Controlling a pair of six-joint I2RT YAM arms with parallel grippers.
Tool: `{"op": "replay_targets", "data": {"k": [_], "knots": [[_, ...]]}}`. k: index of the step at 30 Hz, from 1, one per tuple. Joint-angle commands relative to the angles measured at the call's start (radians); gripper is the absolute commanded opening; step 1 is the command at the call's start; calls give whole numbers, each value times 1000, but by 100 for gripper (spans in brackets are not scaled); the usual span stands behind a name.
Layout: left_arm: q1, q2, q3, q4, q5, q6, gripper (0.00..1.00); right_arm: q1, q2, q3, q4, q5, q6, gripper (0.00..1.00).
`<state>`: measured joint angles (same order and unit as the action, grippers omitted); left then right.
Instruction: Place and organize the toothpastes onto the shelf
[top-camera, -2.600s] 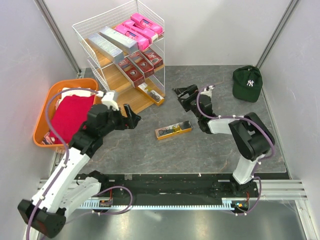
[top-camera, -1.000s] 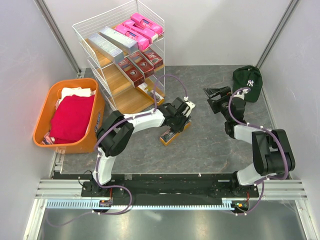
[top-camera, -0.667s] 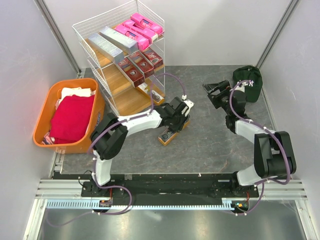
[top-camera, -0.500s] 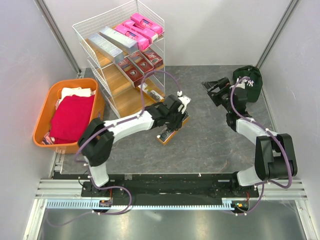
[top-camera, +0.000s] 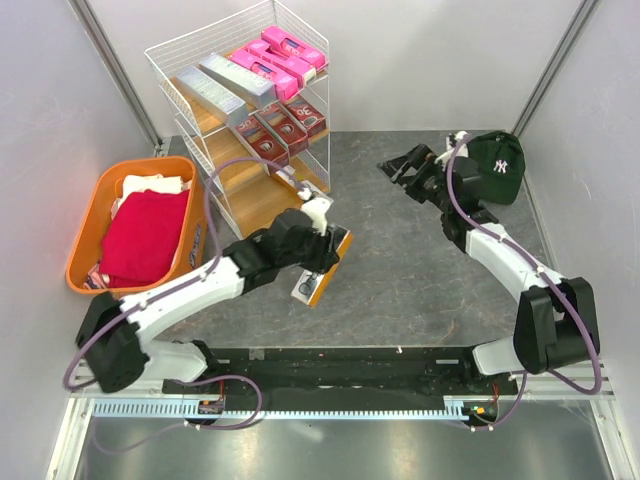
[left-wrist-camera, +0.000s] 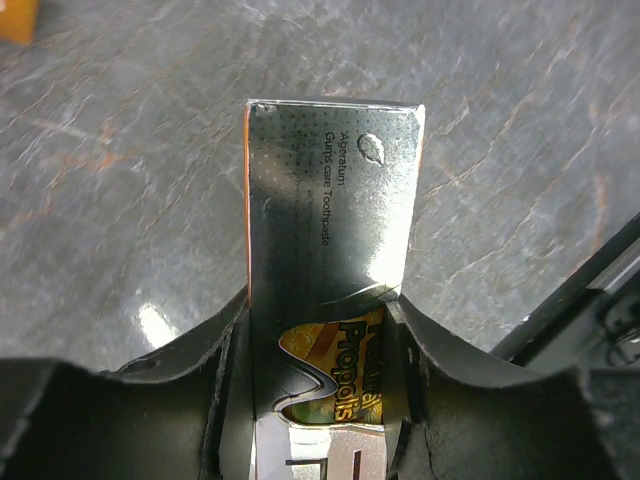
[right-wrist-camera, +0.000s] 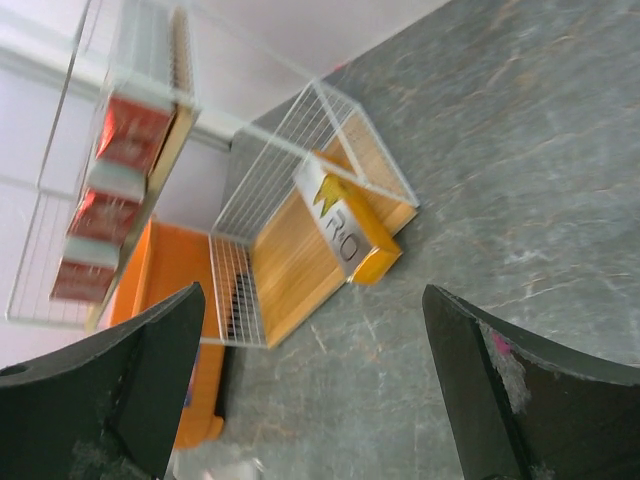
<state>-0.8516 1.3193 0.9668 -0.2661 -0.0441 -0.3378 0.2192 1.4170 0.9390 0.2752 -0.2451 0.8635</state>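
Far left, the orange basket (top-camera: 88, 268) with its red cloth (top-camera: 142, 238) sits out of play. Next over is the shelf (top-camera: 178, 48), already well stocked: silver-grey boxes (top-camera: 215, 88) and pink boxes (top-camera: 280, 58) on the top board, dark red boxes (top-camera: 280, 128) on the middle one, and a lone gold box (top-camera: 302, 187) on the bottom board, its long axis running roughly 10 to 4 o'clock.

Now the action. The left gripper (top-camera: 325, 258) is pinching the held toothpaste box (top-camera: 310, 285) across its narrow width. The wrist view confirms it, with both fingers (left-wrist-camera: 225, 355) pressed against the box's long edges (left-wrist-camera: 330, 220). It's a glossy black-and-gold carton with an orange edge and small white print, and it looks to be well clear of the table (top-camera: 420, 290), though that's hard to call.

Here's the key relation: the shelf's bare bottom board lies at about 11 o'clock from the left gripper, close by, while the held box runs roughly 1 to 7 o'clock. I'd say it needs turning to lie alongside its gold twin.

Over right, the right gripper (top-camera: 400, 165) hangs at 2 o'clock from the box, well apart, fingers (right-wrist-camera: 120, 390) spread wide and empty, looking back at the shelf. The left arm is plainly the nearer one. Far right, a green cap (top-camera: 497, 165).
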Motion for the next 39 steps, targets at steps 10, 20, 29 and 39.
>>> {"op": "replay_targets", "data": {"k": [10,20,29,39], "knots": [[458,-448,-410,388,226,-584,20,317,-197,6,-126,239,-230,98],[675,-485,-681,775,431,-1053,17,704,-257,-88,-85,588,-377,98],[695,-471,-766,930,434,-1215,18,1130,-150,-105,8,945,-521,98],[698,-489,-774,926,434,-1212,18,1180,-3,-48,67,997,-503,93]]}}
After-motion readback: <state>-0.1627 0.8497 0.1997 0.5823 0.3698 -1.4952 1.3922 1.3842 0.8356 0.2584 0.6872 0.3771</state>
